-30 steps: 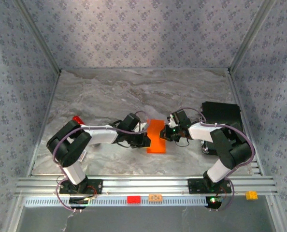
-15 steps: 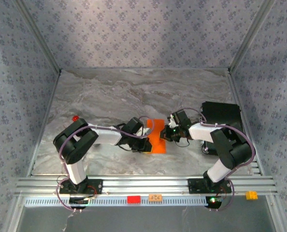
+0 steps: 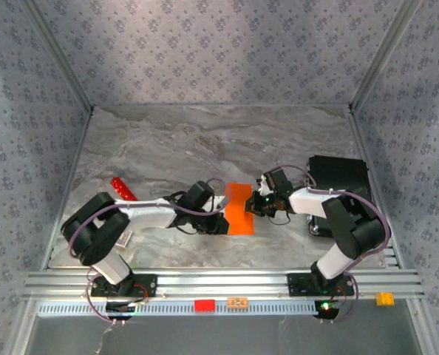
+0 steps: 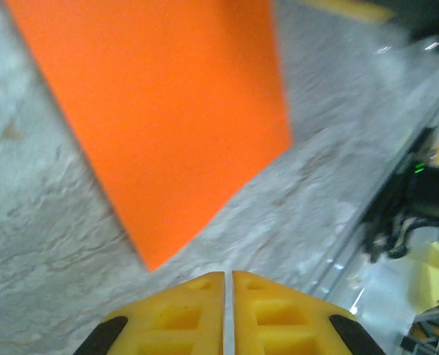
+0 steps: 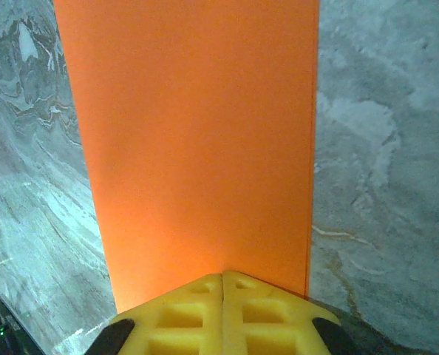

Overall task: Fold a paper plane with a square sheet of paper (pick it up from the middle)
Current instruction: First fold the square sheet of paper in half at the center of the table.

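My right gripper [image 5: 223, 279] is closed, its 2 yellow pads pressed together. Its tips rest on the nearest edge of the orange paper sheet [image 5: 197, 133]. The sheet lies flat on the marble table [image 3: 205, 140] between my 2 arms. It shows as a narrow rectangle rather than a square, so I judge that 1 fold is already in it. I read the right hold as an anchor, with the tips bearing down so the sheet cannot slide. Whether any paper is pinched between the pads I cannot tell.

My left gripper [image 4: 227, 277] is almost closed, with only a thin slit between the pads, and it holds nothing. It hangs low just off a corner of the sheet, apart from the paper. Narrow tips suit pressing a crease or slipping under an edge, so I judge it is placed to work that side while the right keeps the sheet in place. No pointed nose shows yet, so most of the plane's folding remains.
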`<state>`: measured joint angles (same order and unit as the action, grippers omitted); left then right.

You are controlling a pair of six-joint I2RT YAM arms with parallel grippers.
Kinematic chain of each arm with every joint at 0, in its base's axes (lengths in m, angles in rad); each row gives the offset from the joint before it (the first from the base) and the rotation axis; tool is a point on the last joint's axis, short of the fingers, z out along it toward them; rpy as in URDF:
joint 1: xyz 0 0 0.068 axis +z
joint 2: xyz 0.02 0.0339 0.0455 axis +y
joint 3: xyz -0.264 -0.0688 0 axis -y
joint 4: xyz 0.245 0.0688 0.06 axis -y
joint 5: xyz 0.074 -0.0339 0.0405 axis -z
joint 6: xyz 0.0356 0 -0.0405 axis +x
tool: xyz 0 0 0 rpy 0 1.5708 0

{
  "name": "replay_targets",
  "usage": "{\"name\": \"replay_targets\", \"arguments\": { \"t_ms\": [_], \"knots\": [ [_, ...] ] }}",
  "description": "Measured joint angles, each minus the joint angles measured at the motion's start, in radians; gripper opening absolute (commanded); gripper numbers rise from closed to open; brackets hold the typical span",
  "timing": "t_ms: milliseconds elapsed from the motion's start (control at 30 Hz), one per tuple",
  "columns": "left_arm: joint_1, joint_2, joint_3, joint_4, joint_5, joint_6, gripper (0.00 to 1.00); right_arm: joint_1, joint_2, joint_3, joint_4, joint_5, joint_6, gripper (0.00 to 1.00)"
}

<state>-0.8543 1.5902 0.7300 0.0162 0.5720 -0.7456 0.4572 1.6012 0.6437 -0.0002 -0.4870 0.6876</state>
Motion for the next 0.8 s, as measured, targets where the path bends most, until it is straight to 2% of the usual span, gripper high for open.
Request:
{"name": "replay_targets", "arguments": {
  "t_ms": [200, 433, 800],
  "knots": [
    [0.077, 0.090, 0.108, 0.040, 0.022, -0.023, 0.09, -0.002, 0.000, 0.000, 0.000, 0.000, 0.000, 0.00],
    [0.079, 0.228, 0.131, 0.035, 0.038, -0.024, 0.09, -0.002, -0.001, 0.000, 0.000, 0.000, 0.000, 0.00],
    [0.060, 0.186, 0.067, 0.034, 0.035, 0.067, 0.11, -0.004, -0.002, -0.004, 0.002, 0.000, 0.000, 0.00]
  ]
}}
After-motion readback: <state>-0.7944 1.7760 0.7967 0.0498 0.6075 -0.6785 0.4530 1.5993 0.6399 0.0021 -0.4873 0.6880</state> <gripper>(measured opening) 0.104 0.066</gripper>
